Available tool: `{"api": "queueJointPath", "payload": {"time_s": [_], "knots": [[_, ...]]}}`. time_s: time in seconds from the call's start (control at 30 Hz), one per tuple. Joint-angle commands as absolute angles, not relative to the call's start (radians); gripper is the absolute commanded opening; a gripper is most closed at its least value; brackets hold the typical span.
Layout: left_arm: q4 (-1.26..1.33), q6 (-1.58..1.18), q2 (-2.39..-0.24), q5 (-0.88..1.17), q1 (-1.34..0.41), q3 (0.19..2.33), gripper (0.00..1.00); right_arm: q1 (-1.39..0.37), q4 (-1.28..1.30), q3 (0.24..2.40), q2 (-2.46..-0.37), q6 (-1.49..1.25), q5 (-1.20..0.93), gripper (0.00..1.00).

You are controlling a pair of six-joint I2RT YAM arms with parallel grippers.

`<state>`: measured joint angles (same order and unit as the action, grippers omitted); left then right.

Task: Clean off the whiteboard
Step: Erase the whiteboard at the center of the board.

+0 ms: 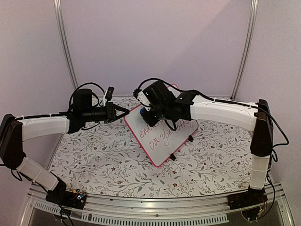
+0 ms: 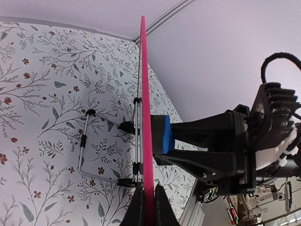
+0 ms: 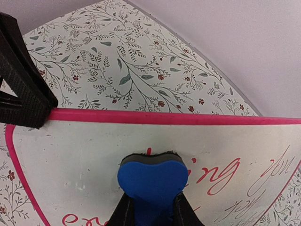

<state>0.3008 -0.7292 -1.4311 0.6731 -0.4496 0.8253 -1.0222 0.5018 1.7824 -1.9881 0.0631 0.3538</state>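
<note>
Left end effector (image 2: 149, 203) clamps the whiteboard (image 1: 160, 141), right end effector (image 3: 151, 209) grips the eraser (image 3: 151, 181); if you press hard, the board may slip.

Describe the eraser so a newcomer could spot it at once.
Find the pink-framed whiteboard at mid-table. Against its face near the far edge, the right gripper pinches a small blue block. It is the only blue, heart-shaped thing there.

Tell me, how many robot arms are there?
2. The left arm, at left, grips the whiteboard's edge; the right arm, at right, holds a blue eraser against it.
</note>
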Motion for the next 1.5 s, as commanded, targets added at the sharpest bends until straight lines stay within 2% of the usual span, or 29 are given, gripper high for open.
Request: {"api": "queueJointPath", "payload": {"time_s": [0.0, 1.13, 1.47], "knots": [[0.35, -0.717, -1.416, 0.747, -0.476, 0.827, 0.0, -1.051, 0.469, 1.75, -1.993, 0.093, 0.31, 0.06], [0.348, -0.713, -1.421, 0.744, -0.476, 0.827, 0.0, -1.12, 0.477, 1.63, -1.923, 0.103, 0.292, 0.06], [0.346, -0.711, -1.419, 0.741, -0.478, 0.827, 0.0, -1.049, 0.444, 1.651, -1.862, 0.082, 0.311, 0.05]]}}
